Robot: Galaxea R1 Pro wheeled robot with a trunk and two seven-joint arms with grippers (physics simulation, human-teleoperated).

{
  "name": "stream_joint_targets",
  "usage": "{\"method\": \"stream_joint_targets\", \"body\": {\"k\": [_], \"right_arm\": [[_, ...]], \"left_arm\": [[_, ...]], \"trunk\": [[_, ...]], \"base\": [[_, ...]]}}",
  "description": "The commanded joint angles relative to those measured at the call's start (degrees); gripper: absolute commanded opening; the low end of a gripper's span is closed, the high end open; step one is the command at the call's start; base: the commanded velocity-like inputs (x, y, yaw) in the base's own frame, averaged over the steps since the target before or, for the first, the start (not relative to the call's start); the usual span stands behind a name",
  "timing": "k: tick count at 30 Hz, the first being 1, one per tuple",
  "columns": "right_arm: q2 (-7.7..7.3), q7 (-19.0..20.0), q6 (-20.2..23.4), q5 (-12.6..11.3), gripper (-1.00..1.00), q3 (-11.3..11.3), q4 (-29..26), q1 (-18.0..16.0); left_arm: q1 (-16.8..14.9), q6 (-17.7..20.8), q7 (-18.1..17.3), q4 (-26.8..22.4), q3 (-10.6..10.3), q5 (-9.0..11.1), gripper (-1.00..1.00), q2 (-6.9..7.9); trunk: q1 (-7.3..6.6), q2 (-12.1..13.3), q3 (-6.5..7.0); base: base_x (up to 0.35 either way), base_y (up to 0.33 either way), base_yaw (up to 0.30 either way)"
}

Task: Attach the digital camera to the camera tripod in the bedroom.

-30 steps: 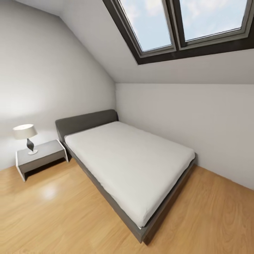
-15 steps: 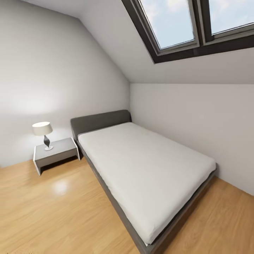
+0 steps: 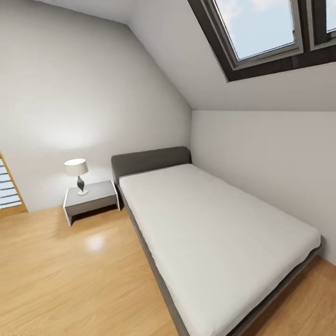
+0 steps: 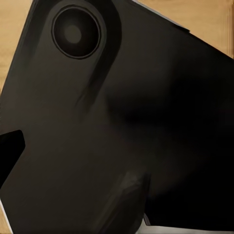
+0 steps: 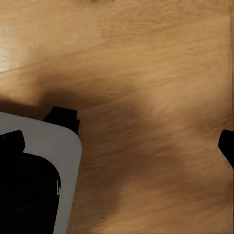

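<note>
Head view: a bedroom with pale grey walls and a wood floor [image 3: 60, 270]. A grey bed [image 3: 149, 161] with a white mattress [image 3: 210, 228] stands in the corner under a sloping ceiling; its foot end is cut off by the lower edge of the picture. A dark-framed skylight [image 3: 261, 37] is cut off at the upper right. Beside the bed's head stands a nightstand [image 3: 91, 198], with a lamp [image 3: 77, 173] on its top near the left edge. At the far left a sliver of a wood-framed, slatted thing [image 3: 7, 186] is cut off and hard to identify. Neither camera nor tripod can be made out here.

Left wrist view: a dark body with a round disc [image 4: 75, 31] blocks the lens; whether this gripper's fingers are apart or together cannot be told.

Right wrist view: the right gripper [image 5: 122, 139] hangs over the floor, its two dark fingertips [image 5: 12, 139] at opposite edges of the picture, wide apart and holding nothing. A grey and black robot part [image 5: 39, 180] fills one corner.
</note>
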Motion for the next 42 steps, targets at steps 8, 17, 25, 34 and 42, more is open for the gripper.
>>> {"method": "stream_joint_targets", "body": {"k": [8, 17, 25, 34, 42], "right_arm": [[-0.05, 0.1, -0.3, 0.3, 1.00, -0.5, 0.2, -0.1], [-0.05, 0.1, -0.4, 0.3, 1.00, -0.5, 0.2, -0.1], [-0.05, 0.1, -0.4, 0.3, 1.00, -0.5, 0.2, -0.1], [-0.05, 0.1, -0.5, 0.3, 1.00, -0.5, 0.2, -0.1], [-0.03, 0.0, -0.4, 0.3, 1.00, -0.5, 0.2, -0.1]], "left_arm": [[0.1, -0.1, 0.0, -0.1, 0.1, 0.3, 1.00, 0.06], [0.1, -0.1, 0.0, -0.1, 0.2, 0.4, 1.00, 0.07], [0.0, -0.1, 0.0, -0.1, 0.2, 0.4, 1.00, 0.08], [0.0, -0.1, 0.0, -0.1, 0.2, 0.4, 1.00, 0.08], [0.1, -0.1, 0.0, -0.1, 0.2, 0.4, 1.00, 0.08]], "trunk": [[0.02, 0.0, -0.05], [0.02, 0.0, -0.05], [0.02, 0.0, -0.05], [0.02, 0.0, -0.05], [0.02, 0.0, -0.05]], "base": [[0.085, -0.082, 0.277], [0.011, -0.010, 0.228], [0.002, -0.002, 0.050], [0.000, 0.000, 0.008], [0.000, 0.000, 0.001]]}}
